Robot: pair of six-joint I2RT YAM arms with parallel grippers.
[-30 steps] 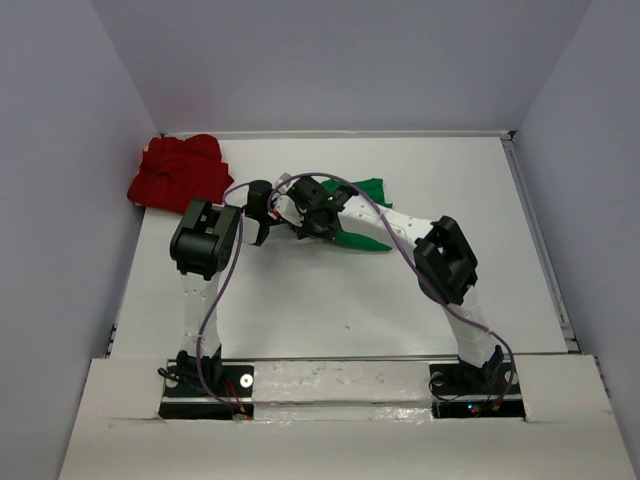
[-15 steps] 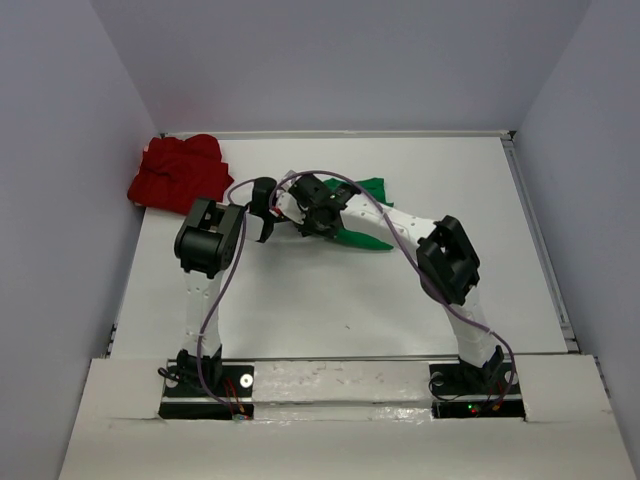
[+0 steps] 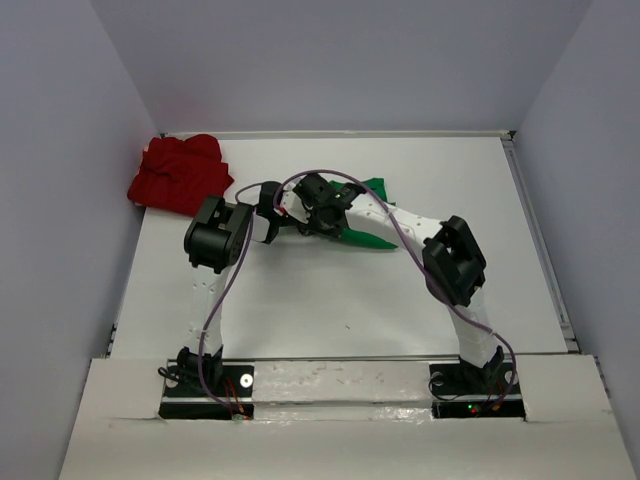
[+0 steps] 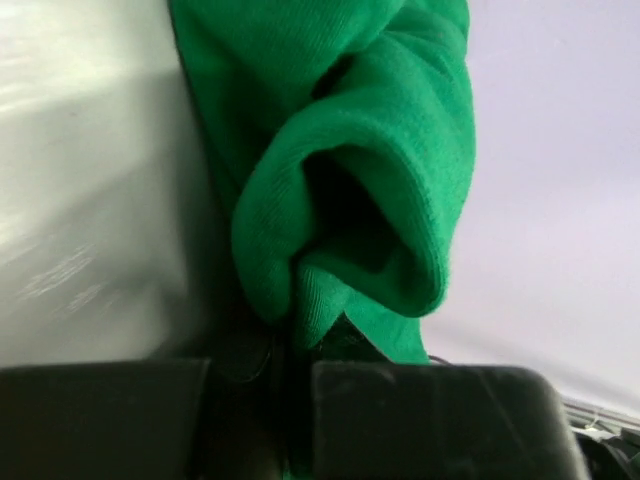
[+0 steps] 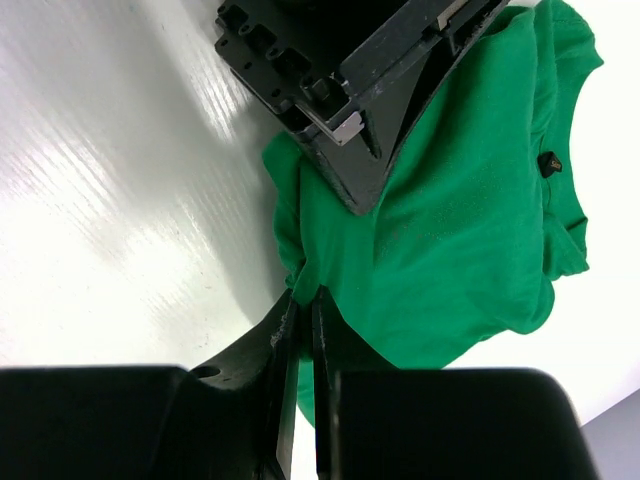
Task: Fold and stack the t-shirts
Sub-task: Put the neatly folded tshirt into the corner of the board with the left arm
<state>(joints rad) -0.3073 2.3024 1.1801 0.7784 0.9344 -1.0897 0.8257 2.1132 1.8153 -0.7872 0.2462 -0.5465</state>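
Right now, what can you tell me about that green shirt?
The green shirt is bright green, soft knit cloth, bunched and rumpled rather than spread flat. It sits near the middle of the white table, mostly hidden under the two arms from above. The left gripper is closed on a rolled fold of it, and the right gripper pinches an edge.

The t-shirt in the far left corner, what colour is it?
Deep red t-shirt, clearest in the top external view.
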